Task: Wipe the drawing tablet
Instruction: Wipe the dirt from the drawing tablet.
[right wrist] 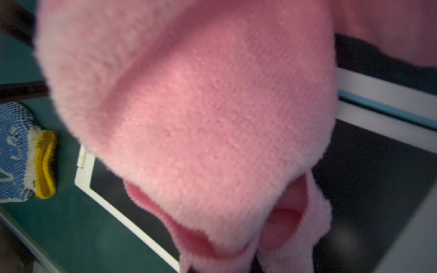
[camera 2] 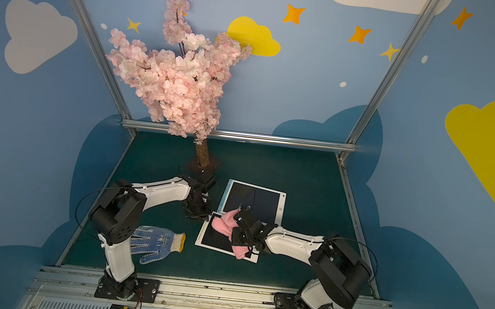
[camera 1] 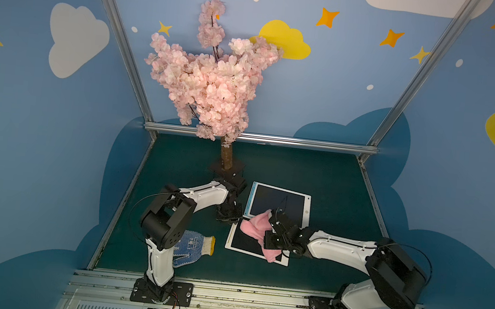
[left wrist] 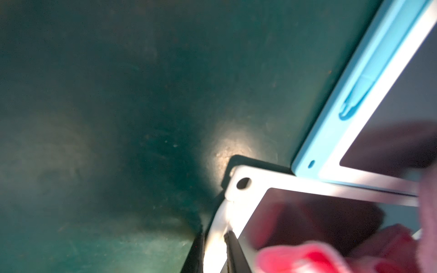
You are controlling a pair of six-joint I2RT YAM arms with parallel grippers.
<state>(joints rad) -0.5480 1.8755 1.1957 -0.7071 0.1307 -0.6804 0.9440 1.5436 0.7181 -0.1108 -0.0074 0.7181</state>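
Drawing tablet (camera 1: 245, 241) lies under low, outstretched right arm (camera 1: 339, 249) holding cloth (camera 1: 256, 225)

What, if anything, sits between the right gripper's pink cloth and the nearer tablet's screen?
Nothing visible does. The pink cloth in the right gripper drapes directly over the nearer tablet. The glove lies aside on the mat, and the left gripper sits at the tablet's corner.

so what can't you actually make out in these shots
Right gripper fingertips: buried in the pink cloth, both top views and the right wrist view.
Near tablet screen: partly under the cloth, so remaining marks unknown.
Glove fingers: partly behind the left arm in both top views, cut off in the right wrist view.
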